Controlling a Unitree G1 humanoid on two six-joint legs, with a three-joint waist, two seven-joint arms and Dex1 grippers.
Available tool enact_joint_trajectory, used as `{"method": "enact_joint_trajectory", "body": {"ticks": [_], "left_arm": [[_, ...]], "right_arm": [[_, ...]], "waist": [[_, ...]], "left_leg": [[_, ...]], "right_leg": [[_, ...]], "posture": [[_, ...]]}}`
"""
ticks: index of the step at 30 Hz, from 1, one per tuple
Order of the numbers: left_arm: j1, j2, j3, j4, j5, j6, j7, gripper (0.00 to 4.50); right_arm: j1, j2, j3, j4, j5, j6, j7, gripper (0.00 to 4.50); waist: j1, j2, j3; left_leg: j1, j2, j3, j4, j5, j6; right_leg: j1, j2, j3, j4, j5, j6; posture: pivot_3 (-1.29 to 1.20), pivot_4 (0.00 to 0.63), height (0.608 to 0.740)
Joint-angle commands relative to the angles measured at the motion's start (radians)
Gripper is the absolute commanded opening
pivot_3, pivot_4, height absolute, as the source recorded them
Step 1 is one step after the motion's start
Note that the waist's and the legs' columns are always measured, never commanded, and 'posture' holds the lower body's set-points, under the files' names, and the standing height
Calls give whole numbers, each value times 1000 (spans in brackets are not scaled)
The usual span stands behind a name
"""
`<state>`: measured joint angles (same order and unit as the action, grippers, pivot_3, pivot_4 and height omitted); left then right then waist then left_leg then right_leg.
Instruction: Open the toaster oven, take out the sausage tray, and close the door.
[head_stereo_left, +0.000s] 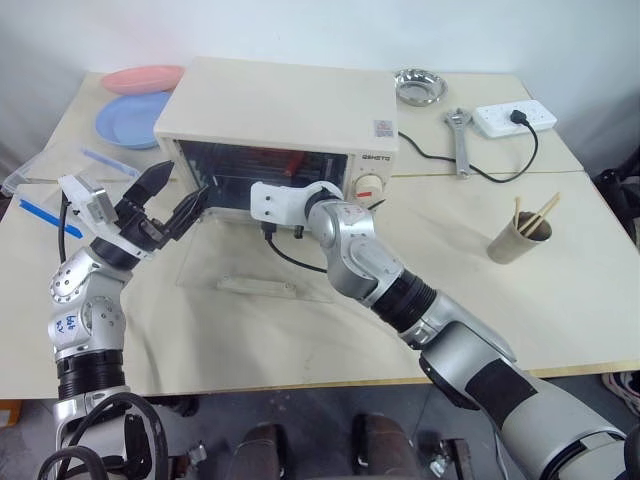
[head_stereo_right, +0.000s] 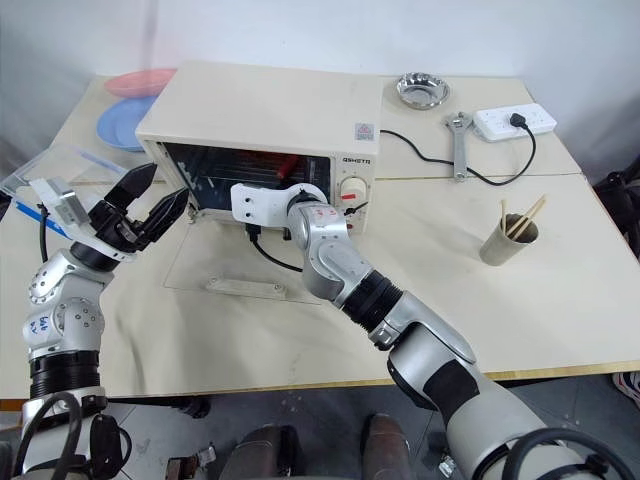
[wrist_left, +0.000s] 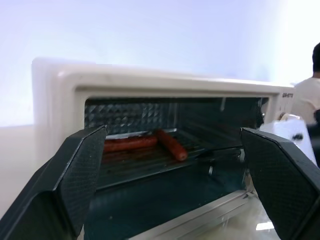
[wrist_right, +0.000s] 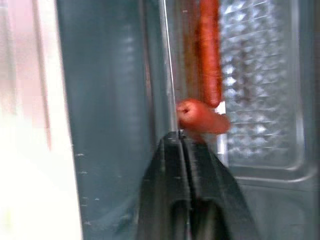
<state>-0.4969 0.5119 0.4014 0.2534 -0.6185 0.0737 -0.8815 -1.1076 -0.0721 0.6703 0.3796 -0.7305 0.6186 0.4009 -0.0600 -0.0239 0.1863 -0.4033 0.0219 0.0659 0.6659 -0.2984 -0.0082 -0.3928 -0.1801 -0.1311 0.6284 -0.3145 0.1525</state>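
The cream-white toaster oven (head_stereo_left: 280, 100) stands open, and its glass door (head_stereo_left: 255, 265) lies flat on the table with the bar handle (head_stereo_left: 258, 286) nearest me. Inside, the ribbed sausage tray (wrist_left: 150, 157) carries two red sausages (wrist_left: 170, 144). My right gripper (wrist_right: 181, 137) reaches into the oven mouth and is shut on the tray's thin front rim (wrist_right: 170, 75), just below a sausage end (wrist_right: 200, 117). My left gripper (head_stereo_left: 185, 180) hovers open at the oven's left front corner, holding nothing.
Pink (head_stereo_left: 140, 78) and blue (head_stereo_left: 135, 118) plates lie left of the oven, with a clear box with blue clips (head_stereo_left: 60, 170) nearer. A steel bowl (head_stereo_left: 418, 87), wrench (head_stereo_left: 459, 140), power strip (head_stereo_left: 515, 117) and chopstick cup (head_stereo_left: 520, 238) are right. A person (wrist_left: 307, 95) sits beyond.
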Motion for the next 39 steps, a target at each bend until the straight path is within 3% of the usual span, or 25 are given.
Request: {"method": "enact_joint_trajectory", "body": {"ticks": [1, 13, 26, 39], "left_arm": [[-38, 26, -3, 15, 12, -21, -20, 4500], [-148, 34, -20, 145, 44, -53, -43, 4500], [-164, 28, -26, 181, 61, -71, -53, 4500], [-225, 34, -37, 274, 86, -95, -74, 4500]], "right_arm": [[3, 2, -10, -34, -23, -9, -4, 34], [69, -8, 8, -106, -66, -30, 22, 34], [93, -19, -5, -144, -93, -43, 49, 34], [205, -115, 12, -337, -153, -155, 87, 34]], "waist": [[0, 0, 0], [0, 0, 0], [0, 0, 0], [4, 0, 0]], "left_leg": [[0, 0, 0, 0, 0, 0], [0, 0, 0, 0, 0, 0], [0, 0, 0, 0, 0, 0], [0, 0, 0, 1, 0, 0]], "right_leg": [[0, 0, 0, 0, 0, 0], [0, 0, 0, 0, 0, 0], [0, 0, 0, 0, 0, 0], [0, 0, 0, 0, 0, 0]], "posture": [[0, 150, 740], [0, 150, 740], [0, 150, 740], [0, 150, 740]]}}
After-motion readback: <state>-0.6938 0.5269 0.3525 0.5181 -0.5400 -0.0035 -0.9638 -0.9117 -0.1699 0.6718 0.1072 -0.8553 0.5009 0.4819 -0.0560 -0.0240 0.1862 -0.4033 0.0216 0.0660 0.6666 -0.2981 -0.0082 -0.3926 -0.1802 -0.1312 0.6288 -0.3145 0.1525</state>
